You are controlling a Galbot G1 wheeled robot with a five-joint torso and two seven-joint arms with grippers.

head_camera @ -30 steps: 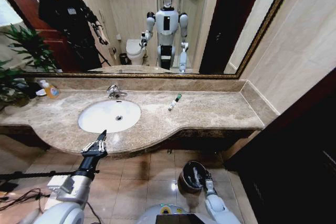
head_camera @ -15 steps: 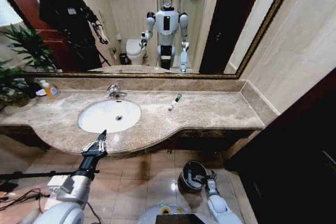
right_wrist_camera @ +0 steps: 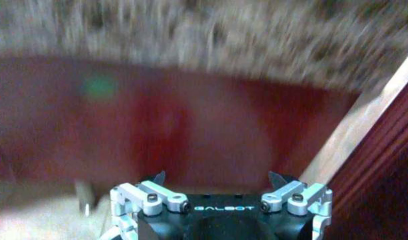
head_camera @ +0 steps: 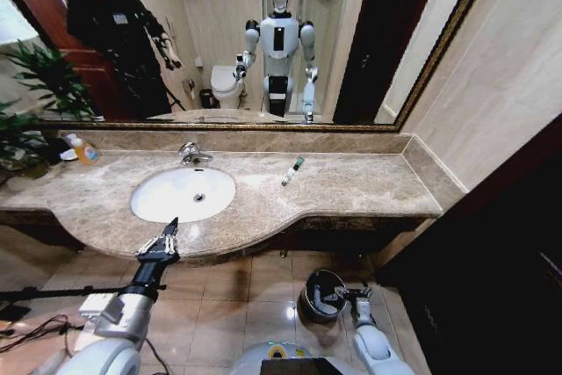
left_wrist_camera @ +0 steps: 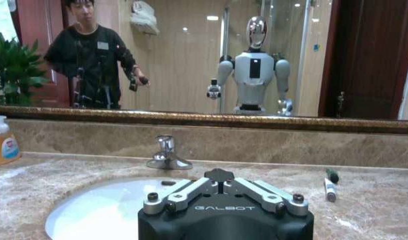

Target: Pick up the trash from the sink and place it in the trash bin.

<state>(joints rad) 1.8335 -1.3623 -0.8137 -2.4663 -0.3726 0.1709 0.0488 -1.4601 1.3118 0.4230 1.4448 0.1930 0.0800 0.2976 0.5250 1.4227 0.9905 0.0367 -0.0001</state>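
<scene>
The white oval sink is set in the marble counter, with a chrome faucet behind it. On the counter to the right of the sink lies a piece of trash, a small white tube with a green end. My left gripper hovers shut at the counter's front edge, just before the sink. The dark trash bin stands on the floor below. My right gripper is at the bin's right rim, open and holding nothing.
A yellow-orange soap bottle stands at the counter's back left beside a plant. A large mirror covers the wall behind. Dark cabinet fronts run under the counter and on the right. Cables lie on the tiled floor at the left.
The right arm has shifted a little to the right beside the bin and its wrist has turned. The left arm and the tube have not moved.
</scene>
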